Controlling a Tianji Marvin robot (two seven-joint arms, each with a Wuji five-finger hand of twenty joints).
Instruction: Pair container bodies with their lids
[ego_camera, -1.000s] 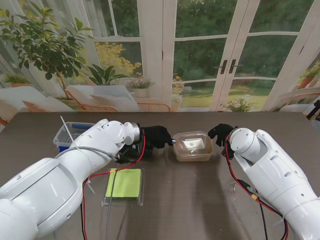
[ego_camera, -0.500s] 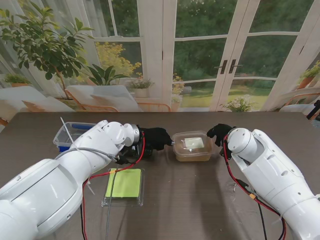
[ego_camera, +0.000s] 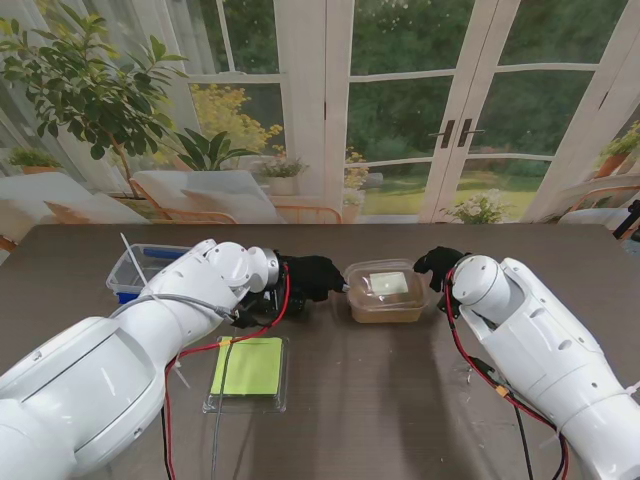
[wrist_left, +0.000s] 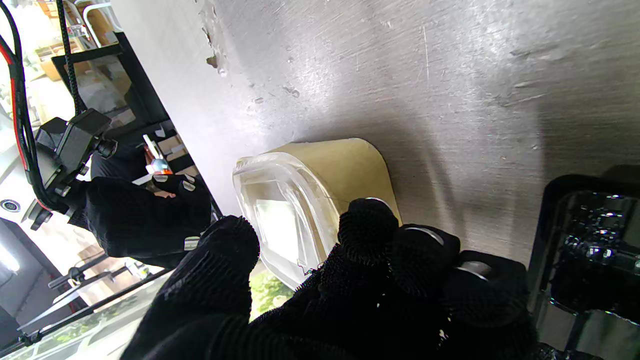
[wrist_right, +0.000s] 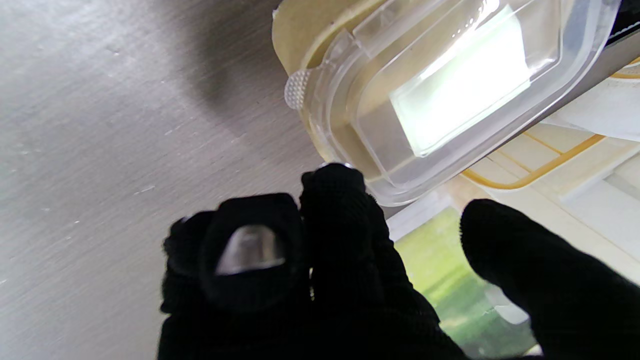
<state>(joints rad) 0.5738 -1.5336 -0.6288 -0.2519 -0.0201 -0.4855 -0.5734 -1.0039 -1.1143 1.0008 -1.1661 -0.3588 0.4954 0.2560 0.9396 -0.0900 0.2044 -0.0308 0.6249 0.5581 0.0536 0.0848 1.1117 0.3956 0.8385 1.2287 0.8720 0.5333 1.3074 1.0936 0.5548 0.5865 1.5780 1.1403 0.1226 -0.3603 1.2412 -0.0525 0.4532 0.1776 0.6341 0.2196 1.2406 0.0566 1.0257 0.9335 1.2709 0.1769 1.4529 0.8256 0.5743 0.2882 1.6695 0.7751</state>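
Note:
A beige container (ego_camera: 384, 305) with a clear lid (ego_camera: 387, 284) seated on it stands mid-table. My left hand (ego_camera: 312, 275) is at its left end. In the left wrist view the fingertips (wrist_left: 367, 225) press the beige wall (wrist_left: 350, 165) and the thumb (wrist_left: 220, 260) sits at the lid (wrist_left: 280, 220) rim, touching that corner. My right hand (ego_camera: 437, 266) is at the right end, fingers apart. One fingertip (wrist_right: 332, 182) touches the lid (wrist_right: 450, 85) edge and the thumb (wrist_right: 525, 260) stands clear. A green lid (ego_camera: 248, 365) lies nearer to me on the left.
The green lid rests in a clear tray (ego_camera: 278, 402). A clear box with a blue base (ego_camera: 135, 270) stands at the far left. A black tray (wrist_left: 590, 250) lies beside my left hand. Red cables (ego_camera: 200, 350) trail over the table from the left arm.
The right hand has stayed at the container's end. The clear lid, tilted a second ago, now sits flat on the container. The left hand has stayed put.

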